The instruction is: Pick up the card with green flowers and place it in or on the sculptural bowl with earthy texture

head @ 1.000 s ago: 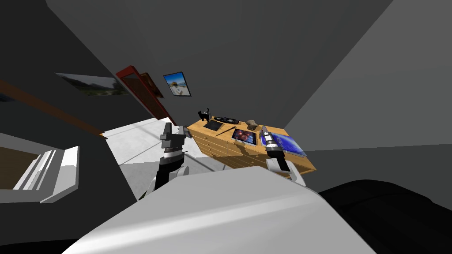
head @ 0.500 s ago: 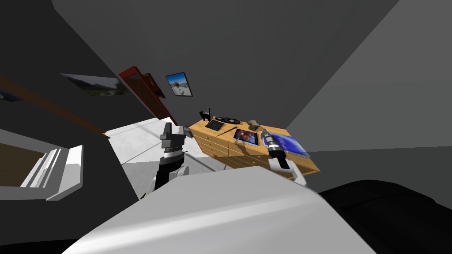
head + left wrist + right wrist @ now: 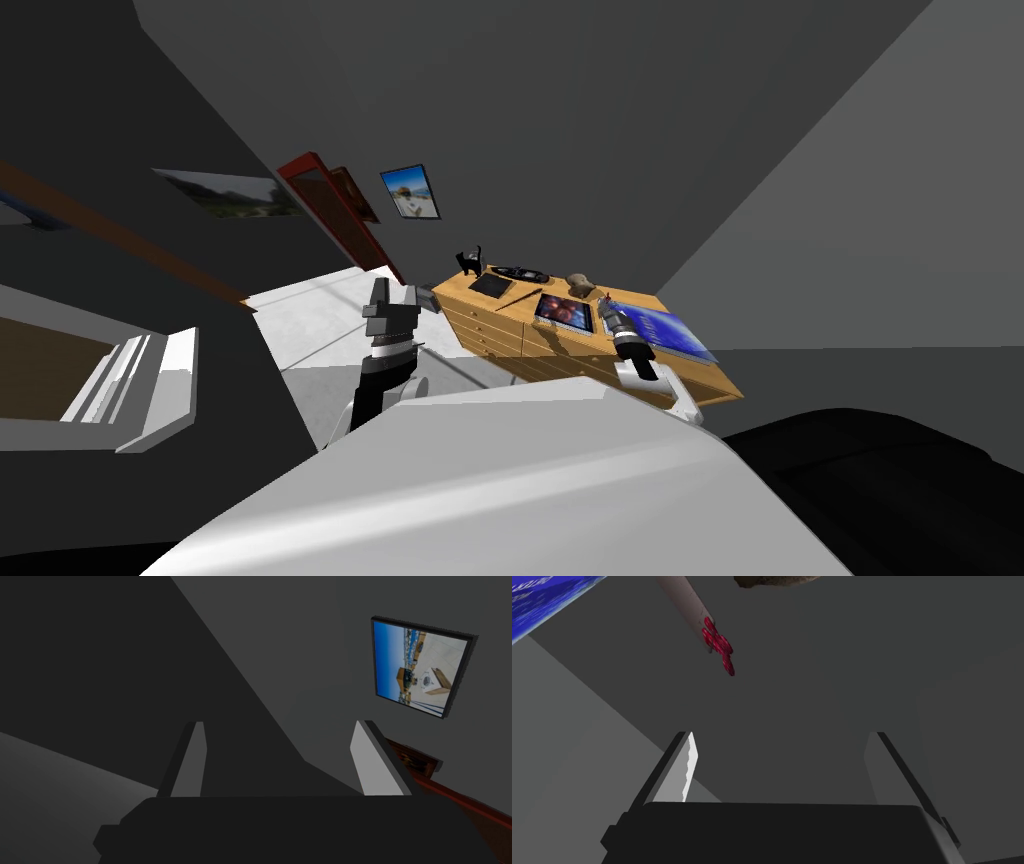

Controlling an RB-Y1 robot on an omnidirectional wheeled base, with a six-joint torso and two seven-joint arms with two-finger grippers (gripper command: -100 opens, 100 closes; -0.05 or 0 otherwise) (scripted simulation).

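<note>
While both the right gripper point(image 3: 782, 736) and the raised left gripper point(image 3: 282, 723) hold their fingers apart, the thin pale card with red blossoms point(image 3: 701, 623) sits on the yellow wooden dresser point(image 3: 500, 328) beside the rough brown bowl point(image 3: 777, 580), probably light, stiff and slippery, best pinched across its flat faces.

a home; wooden dresser point(image 3: 487, 330), black cat figurine point(image 3: 468, 261), framed picture point(image 3: 410, 191)
</note>
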